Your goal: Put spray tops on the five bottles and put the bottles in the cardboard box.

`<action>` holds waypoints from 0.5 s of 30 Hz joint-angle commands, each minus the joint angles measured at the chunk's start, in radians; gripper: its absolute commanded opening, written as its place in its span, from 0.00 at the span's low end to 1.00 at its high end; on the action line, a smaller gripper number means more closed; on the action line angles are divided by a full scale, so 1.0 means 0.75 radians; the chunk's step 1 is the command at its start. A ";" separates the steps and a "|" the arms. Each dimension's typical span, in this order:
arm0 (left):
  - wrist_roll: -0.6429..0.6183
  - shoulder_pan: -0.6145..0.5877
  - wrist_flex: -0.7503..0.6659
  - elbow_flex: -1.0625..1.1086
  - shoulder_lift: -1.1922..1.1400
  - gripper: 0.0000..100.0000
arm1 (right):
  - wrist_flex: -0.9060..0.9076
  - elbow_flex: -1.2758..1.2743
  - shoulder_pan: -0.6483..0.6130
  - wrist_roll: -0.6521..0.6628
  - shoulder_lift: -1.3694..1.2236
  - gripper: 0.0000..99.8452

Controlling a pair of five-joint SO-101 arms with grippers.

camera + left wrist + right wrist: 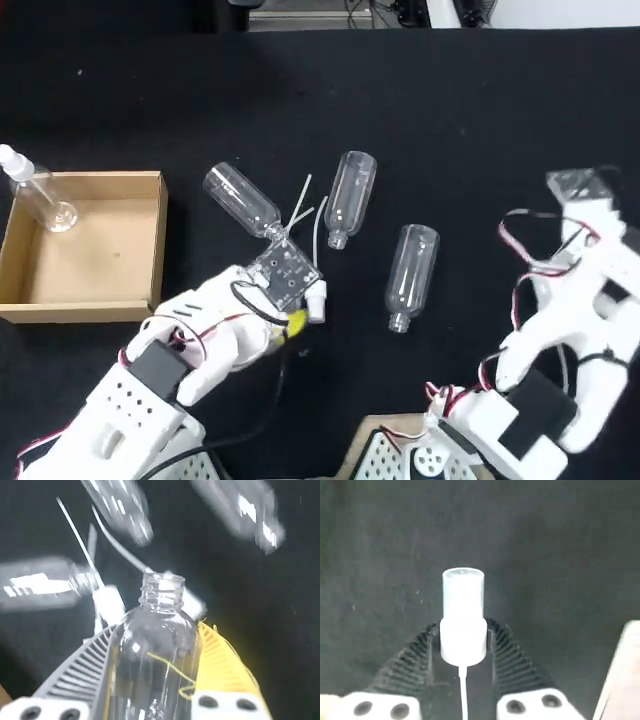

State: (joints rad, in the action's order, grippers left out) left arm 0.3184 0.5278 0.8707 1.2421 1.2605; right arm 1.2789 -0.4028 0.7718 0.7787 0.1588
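The left jaws are clenched on a clear bottle [160, 650]; its body sits between them and its open threaded neck sticks out past their tips. Seen from above, that arm [190, 350] fills the lower left. Near the right edge, the right jaws grasp a white spray top [463, 630] by its collar, with its tube running back between them. Three bare bottles [243, 200] [350, 197] [412, 265] lie on the black desk [480, 100] at centre. A capped bottle [40, 195] leans in the cardboard box [160, 240] at left
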 commanded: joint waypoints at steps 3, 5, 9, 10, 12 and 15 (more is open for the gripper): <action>-0.012 0.011 -0.423 -0.009 0.020 0.03 | 0.299 0.512 -0.192 -0.250 0.032 0.01; -0.012 0.011 -0.569 0.044 0.020 0.03 | 0.381 0.674 -0.276 -0.366 0.030 0.01; -0.012 0.011 -0.857 0.171 0.023 0.03 | 0.436 0.883 -0.446 -0.636 0.028 0.01; -0.012 0.011 -0.931 0.206 0.023 0.03 | 0.440 0.920 -0.487 -0.704 0.032 0.01; -0.012 0.005 -1.080 0.277 0.023 0.03 | 0.456 1.003 -0.561 -0.822 0.034 0.01; -0.004 -0.001 -1.317 0.388 0.023 0.03 | 0.491 1.151 -0.632 -0.962 0.034 0.01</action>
State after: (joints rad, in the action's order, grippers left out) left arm 0.3184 0.5247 0.1174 1.4768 1.2605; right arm 1.6241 0.3199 0.3529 0.1542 0.1588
